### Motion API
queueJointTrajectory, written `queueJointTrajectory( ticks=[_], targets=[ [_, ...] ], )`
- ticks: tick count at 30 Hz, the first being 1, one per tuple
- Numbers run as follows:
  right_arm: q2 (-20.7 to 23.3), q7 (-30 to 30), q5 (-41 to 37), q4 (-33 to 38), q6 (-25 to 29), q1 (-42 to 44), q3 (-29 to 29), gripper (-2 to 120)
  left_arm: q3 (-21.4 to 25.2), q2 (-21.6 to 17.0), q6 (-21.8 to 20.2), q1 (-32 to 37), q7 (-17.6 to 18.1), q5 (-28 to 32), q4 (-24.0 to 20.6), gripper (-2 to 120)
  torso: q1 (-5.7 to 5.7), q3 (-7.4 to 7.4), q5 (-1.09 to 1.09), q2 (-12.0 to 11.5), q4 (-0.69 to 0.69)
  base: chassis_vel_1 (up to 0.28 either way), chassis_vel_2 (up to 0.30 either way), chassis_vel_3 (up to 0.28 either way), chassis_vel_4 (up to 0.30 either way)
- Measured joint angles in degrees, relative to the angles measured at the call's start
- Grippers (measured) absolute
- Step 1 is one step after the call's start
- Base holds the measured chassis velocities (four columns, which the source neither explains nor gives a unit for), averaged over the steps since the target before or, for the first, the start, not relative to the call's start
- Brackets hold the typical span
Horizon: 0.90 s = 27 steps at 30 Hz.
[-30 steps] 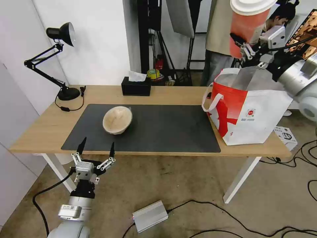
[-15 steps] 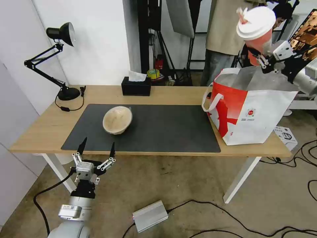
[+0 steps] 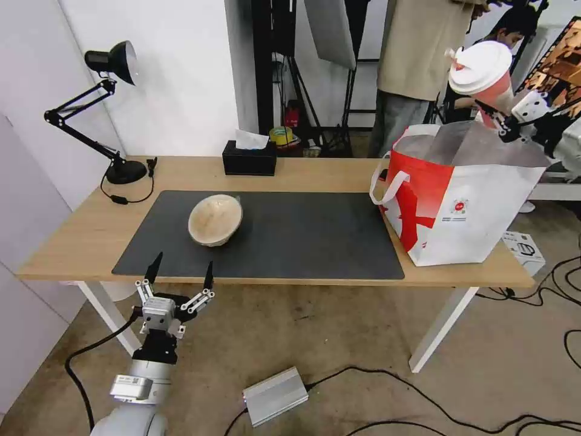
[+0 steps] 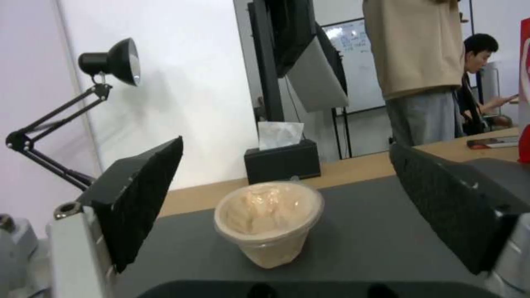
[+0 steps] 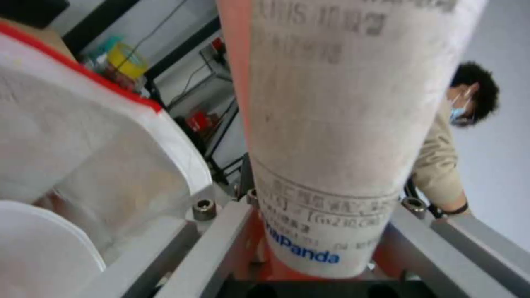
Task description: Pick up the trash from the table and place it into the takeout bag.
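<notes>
Step in hand: bagging the cup. The right gripper (image 3: 503, 118) was up at 1 o'clock, over the far right rim of the bag (image 3: 472, 206), jaws clamped on the lower body of the cup (image 3: 484, 72). The cup was tilted, its white lid leaning toward 11 o'clock, straw stub at the lid edge. In the right wrist view the cup (image 5: 337, 124) sat between the two metal fingers (image 5: 215, 244), with the bag's foil lining and a white rounded object (image 5: 44, 248) below; probably the white bowl already inside, but I could not tell for sure.

The bag stood open at 3 o'clock on the table (image 3: 72, 230), partly off the mat (image 3: 302, 236) at its right end.

The pulp bowl (image 3: 215, 219) sat on the mat at about 10 o'clock, upright, well apart from the bag. The left gripper (image 3: 178, 274) hovered at 7 o'clock just off the near table edge, jaws apart, aimed at the bowl; the left wrist view showed the bowl (image 4: 269, 219) centred between the black fingers (image 4: 138, 198), not touched.

Tissue box (image 3: 249, 158) at 12 o'clock and lamp (image 3: 115, 121) at 10 o'clock were not trash.

Judgement: the next move called for lowering the cup inside the bag's mouth, clear of the rim and handles, before letting go; tilted as it was, it could spill or catch the rim. The bowl remained.
</notes>
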<state>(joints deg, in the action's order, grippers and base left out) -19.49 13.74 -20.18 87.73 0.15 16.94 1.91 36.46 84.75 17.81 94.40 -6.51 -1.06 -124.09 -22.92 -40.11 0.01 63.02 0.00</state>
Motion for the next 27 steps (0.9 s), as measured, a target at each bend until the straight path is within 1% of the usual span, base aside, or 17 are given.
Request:
queueJointTrajectory(
  ticks=[5,17,21,27],
  targets=[
    [-2.0,-0.1,0.4,-3.4,0.1,-0.9,0.8,8,0.1,0.0,0.5,0.2,0.0,0.0,0.4,100,0.0,0.0,0.0,0.0,0.0,0.0,0.0,0.0,0.0],
    [-6.0,-0.1,2.7,-8.3,0.6,-1.3,1.7,8,0.3,-0.3,0.8,0.3,0.0,0.6,0.7,100,0.0,0.0,0.0,0.0,0.0,0.0,0.0,0.0,0.0],
    [-7.2,-0.2,3.6,-10.3,0.8,-1.6,1.8,8,0.3,-0.4,1.4,0.3,-0.1,0.7,1.4,100,0.0,0.0,-0.01,0.0,0.01,0.0,0.0,0.0,0.0],
    [-9.2,-0.3,5.0,-13.8,1.9,-1.7,2.0,8,0.1,-0.2,1.7,0.2,-0.2,0.7,1.7,100,0.0,0.0,-0.01,0.0,0.0,0.0,0.0,0.0,0.0]
  ],
)
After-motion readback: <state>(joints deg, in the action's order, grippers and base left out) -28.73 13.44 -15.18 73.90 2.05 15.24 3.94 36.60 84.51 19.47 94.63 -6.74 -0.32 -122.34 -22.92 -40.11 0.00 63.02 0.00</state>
